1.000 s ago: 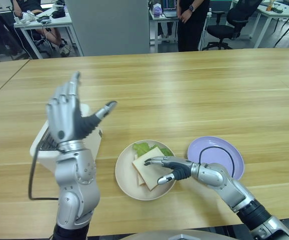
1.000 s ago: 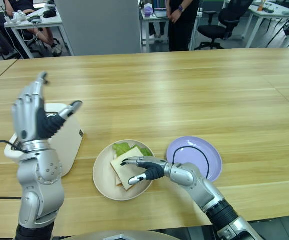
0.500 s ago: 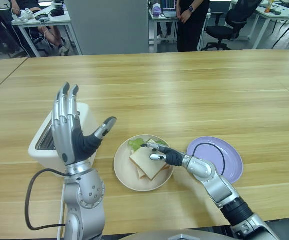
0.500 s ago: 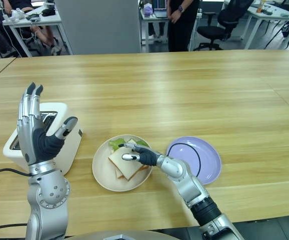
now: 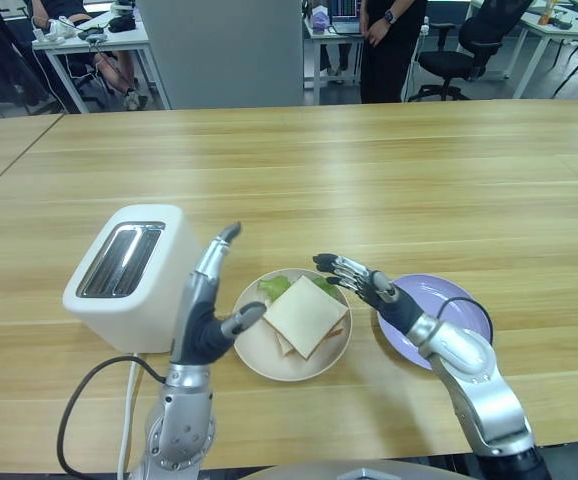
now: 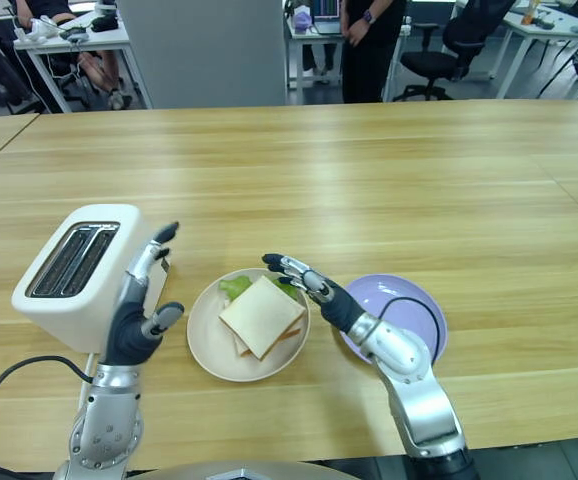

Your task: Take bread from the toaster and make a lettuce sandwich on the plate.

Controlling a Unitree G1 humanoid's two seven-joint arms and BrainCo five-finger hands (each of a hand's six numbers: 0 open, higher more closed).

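A sandwich of two bread slices with green lettuce poking out at the back lies on the cream plate. The white toaster stands to the left, its slots showing no bread. My left hand is open and raised between the toaster and the plate, holding nothing. Over the plate's right rim, above the sandwich, my right hand hovers open with its fingers spread and nothing in them.
A purple plate with a thin black cable across it lies right of the cream plate, partly behind my right arm. The toaster's white cord runs toward the table's near edge. Bare wooden table stretches beyond.
My right hand has let go of the top bread slice and lifted off toward the right. My left hand has dropped lower beside the toaster. The camera view has barely shifted.
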